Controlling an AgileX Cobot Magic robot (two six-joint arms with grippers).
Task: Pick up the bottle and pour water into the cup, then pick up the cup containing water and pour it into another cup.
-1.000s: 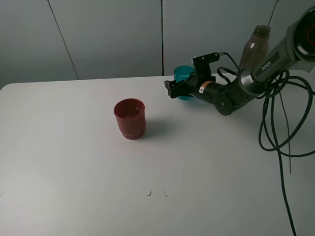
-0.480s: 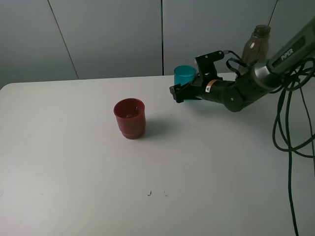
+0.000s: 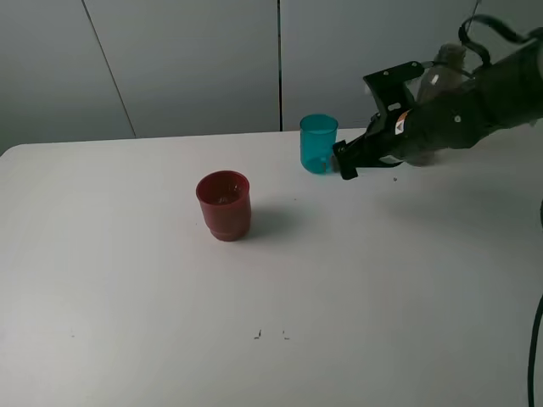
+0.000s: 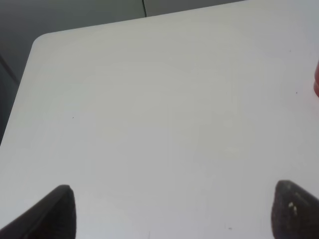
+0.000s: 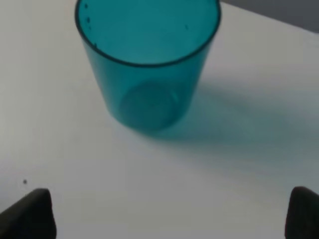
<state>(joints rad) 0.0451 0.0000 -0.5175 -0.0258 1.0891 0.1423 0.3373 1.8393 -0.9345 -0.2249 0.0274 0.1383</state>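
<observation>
The teal cup (image 3: 319, 143) stood upright on the white table (image 3: 127, 288), toward its far edge and right of the middle in the high view. The right gripper (image 3: 346, 161) sat just beside the cup on its right, low over the table, with its fingers spread wide and nothing between them. In the right wrist view the cup (image 5: 147, 59) stood clear of both dark fingertips (image 5: 30, 214), which showed only at the two lower corners with the bare table between them and the cup. The red cup (image 3: 225, 204) stood upright near the middle of the table, well apart from the teal one and to its left in the high view. The bottle (image 3: 441, 72) stood at the far right, largely hidden behind the right arm (image 3: 462, 114), with only its neck and shoulder showing. The left gripper (image 4: 172, 211) did not appear in the high view; in the left wrist view its two dark fingertips stood far apart over bare table, holding nothing, and a sliver of the red cup (image 4: 316, 82) showed at the picture's edge.
</observation>
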